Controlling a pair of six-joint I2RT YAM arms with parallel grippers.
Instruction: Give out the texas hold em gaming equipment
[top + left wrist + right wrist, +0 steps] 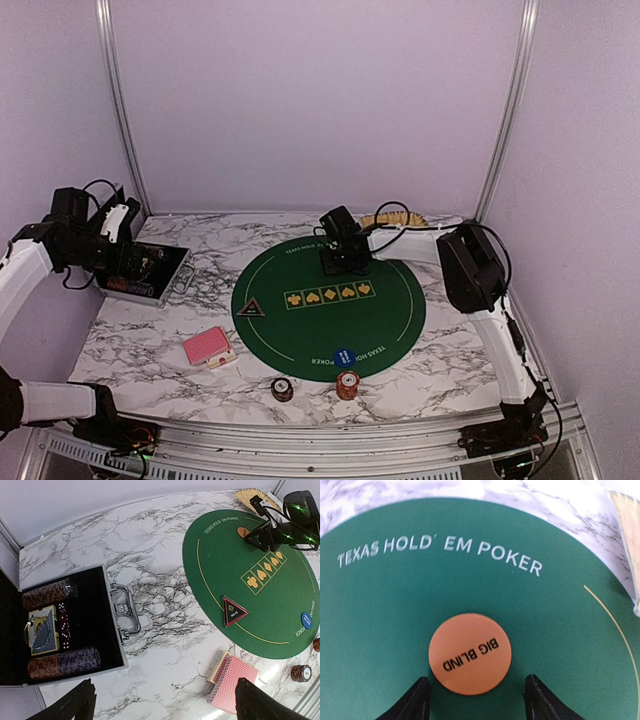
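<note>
The orange button [470,654] bore black lettering; the mat [395,605] was green. The cards [207,346] had red backs, the surface [150,340] grey-veined white marbling.

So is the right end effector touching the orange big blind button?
Apart. The right wrist view shows the right end effector open around the orange big blind button, with green mat visible between each finger and it.
</note>
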